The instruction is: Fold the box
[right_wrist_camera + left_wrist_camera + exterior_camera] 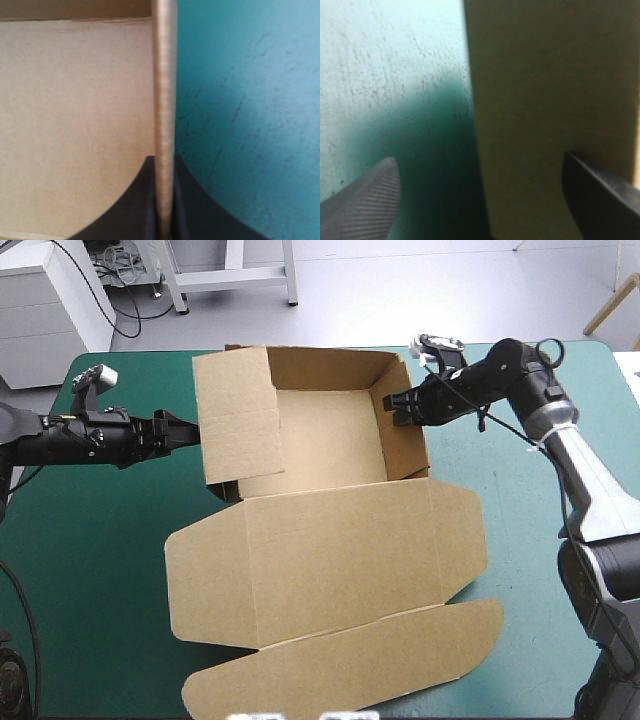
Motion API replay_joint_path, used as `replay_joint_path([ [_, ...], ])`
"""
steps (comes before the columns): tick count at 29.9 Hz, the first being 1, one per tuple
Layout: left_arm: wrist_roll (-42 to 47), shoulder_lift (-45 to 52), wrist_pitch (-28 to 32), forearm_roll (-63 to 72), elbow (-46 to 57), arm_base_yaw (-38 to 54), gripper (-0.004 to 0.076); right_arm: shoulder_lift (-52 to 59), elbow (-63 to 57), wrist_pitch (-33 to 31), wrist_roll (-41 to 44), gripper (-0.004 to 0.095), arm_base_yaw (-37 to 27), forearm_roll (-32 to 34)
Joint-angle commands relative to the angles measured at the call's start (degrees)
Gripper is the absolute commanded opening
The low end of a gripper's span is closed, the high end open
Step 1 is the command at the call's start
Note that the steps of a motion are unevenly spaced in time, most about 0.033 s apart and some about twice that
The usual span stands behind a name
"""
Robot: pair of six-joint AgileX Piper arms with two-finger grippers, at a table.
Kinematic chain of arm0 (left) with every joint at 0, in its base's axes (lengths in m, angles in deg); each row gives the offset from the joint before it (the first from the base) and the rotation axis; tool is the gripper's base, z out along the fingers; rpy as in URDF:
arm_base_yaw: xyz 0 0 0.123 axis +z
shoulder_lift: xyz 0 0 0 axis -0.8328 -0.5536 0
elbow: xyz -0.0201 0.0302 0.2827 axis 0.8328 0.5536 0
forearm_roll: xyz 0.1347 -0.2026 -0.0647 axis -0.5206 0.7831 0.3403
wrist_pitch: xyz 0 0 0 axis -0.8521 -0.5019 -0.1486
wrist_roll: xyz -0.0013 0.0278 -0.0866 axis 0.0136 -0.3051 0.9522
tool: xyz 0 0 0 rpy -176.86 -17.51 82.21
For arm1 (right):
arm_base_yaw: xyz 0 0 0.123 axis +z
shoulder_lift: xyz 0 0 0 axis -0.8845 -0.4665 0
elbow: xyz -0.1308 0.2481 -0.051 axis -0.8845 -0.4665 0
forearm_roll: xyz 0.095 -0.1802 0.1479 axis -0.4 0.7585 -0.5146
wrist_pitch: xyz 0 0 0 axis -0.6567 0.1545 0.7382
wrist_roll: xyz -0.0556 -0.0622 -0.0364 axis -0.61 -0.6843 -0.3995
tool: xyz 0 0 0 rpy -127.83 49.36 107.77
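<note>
Centrally on the teal-green counter (90, 540) sits the brown box (330, 430), an open tray with its walls raised and its lid (330, 570) lying flat toward the near edge. The right claw (398, 406) is clamped on the top edge of the tray's right wall (164, 75), probably to hold it upright. The left claw (186, 432) stands apart at the left wall (545, 100), whose edge lies between its black fingers (365, 200), seemingly ready to grip or press that flap inward.
</note>
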Motion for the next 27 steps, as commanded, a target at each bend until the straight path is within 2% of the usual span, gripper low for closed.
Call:
replay_joint_path([
  [1, 0.2, 2.0, -3.8, 5.0, -1.8, -0.2, 0.0615, 1.2, 0.5, 3.7, 0.8, -0.0019, 2.3, -3.4],
  [10, -0.2, 2.0, -3.8, 5.2, -1.8, -0.9, 0.0616, -1.9, 0.4, 9.6, 1.3, -0.0019, 7.7, -8.0],
  [18, -0.1, 2.0, -3.8, 2.2, -1.8, -5.5, 0.0610, -3.3, 0.4, 11.4, 1.3, -0.0018, 9.8, -7.6],
  [23, 4.0, 2.0, -2.0, -4.6, -1.8, -8.4, 0.0515, -3.3, 0.4, 11.9, 1.3, -0.0018, 10.2, -7.3],
  [27, 11.0, 1.9, 1.3, -13.4, -1.8, -11.9, 0.0419, -3.3, 0.4, 12.7, 1.3, -0.0018, 11.1, -7.2],
])
